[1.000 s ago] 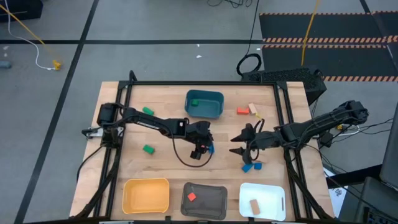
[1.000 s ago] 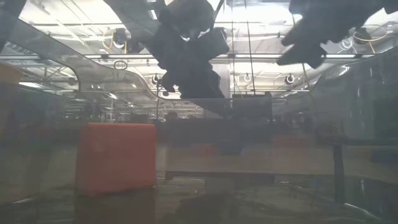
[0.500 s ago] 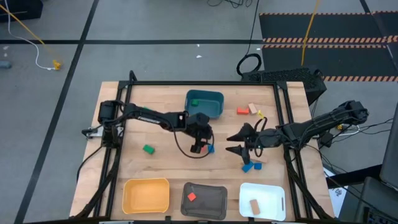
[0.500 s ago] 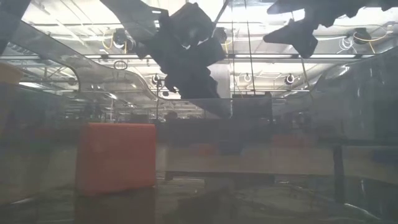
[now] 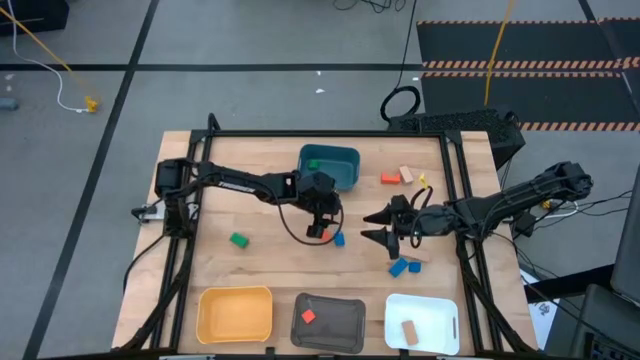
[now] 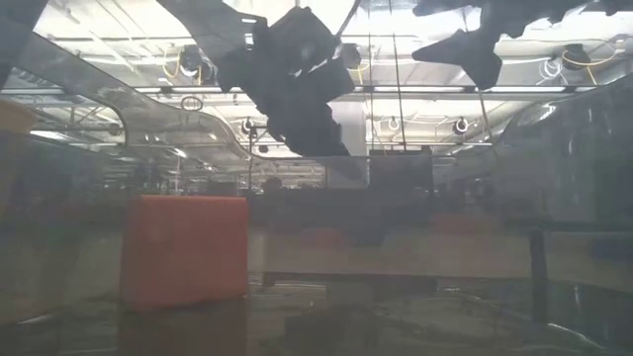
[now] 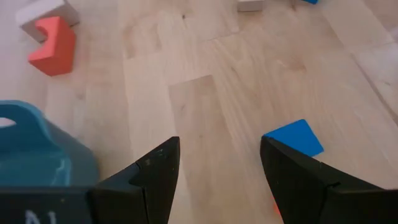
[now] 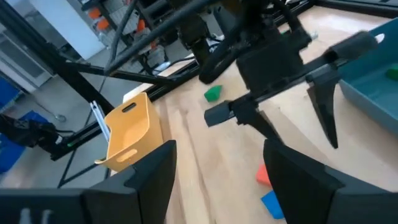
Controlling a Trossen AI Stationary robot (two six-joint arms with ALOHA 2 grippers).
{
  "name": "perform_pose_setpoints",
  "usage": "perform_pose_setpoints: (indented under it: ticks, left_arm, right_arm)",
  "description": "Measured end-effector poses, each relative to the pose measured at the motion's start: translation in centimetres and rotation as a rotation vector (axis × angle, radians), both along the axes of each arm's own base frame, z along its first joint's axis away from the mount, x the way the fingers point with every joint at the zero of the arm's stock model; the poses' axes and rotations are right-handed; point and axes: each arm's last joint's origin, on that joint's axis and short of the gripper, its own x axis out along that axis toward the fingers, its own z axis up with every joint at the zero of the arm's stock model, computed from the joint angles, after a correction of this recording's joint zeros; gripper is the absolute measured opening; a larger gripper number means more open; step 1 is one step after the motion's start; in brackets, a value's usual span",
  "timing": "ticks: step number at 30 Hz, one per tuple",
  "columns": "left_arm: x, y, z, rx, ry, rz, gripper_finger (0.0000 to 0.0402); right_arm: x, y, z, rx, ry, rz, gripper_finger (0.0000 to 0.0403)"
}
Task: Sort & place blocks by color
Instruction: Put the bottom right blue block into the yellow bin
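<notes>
Blocks lie scattered over the wooden table. A blue block sits on the bare wood just beside the left gripper, which hangs above the middle of the table, near the teal tray; its fingers stand wide apart with nothing between them, and the left wrist view shows the same blue block on the table beyond one fingertip, not gripped. A green block rests alone toward the left side. Near the far right corner a red block and a tan bar lie close together. Two more blue blocks sit side by side below the right gripper, which is raised over the right half of the table with its jaws spread and empty. Along the near edge stand three trays: the yellow tray, the grey tray holding a red cube, and the white tray holding a tan block. In the low view that red cube fills the foreground.
</notes>
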Motion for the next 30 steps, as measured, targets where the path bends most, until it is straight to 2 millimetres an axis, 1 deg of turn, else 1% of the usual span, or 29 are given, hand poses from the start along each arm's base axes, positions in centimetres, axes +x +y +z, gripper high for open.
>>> perform_pose_setpoints:
  ticks: [2,6,10,15,18,22,25,30]
  left_arm:
    - [0.1,0.1,0.3,0.016,-0.023,-0.006,0.0225]
    - [0.0,0.2,0.4,0.022,-0.024,-0.007,0.0225]
    - [0.0,0.2,0.5,0.021,-0.026,-0.005,0.0225]
    - [0.0,0.2,0.5,0.016,-0.025,-0.001,0.0225]
    - [0.0,0.2,0.5,0.016,-0.026,0.0,0.0225]
    - [0.0,0.2,0.5,0.01,-0.021,0.004,0.0225]
    - [0.0,0.2,0.5,0.01,-0.02,0.004,0.0225]
    - [-0.1,0.2,0.4,0.009,-0.017,0.003,0.0225]
  right_arm:
    - [0.0,-0.1,0.0,-0.003,-0.004,-0.025,0.0233]
    - [0.0,-0.4,0.1,0.033,-0.026,-0.142,0.0233]
    - [0.0,-0.6,0.1,0.088,-0.03,-0.165,0.0233]
    - [-0.1,-1.0,-0.8,0.039,0.076,-0.075,0.0233]
    - [-0.4,-1.4,-1.1,-0.002,0.13,0.007,0.0233]
    - [-0.8,-1.8,-0.3,-0.01,0.092,0.072,0.0233]
    - [-1.1,-2.0,0.3,-0.065,0.061,0.113,0.0235]
    - [-1.4,-2.0,0.6,-0.088,0.047,0.117,0.0245]
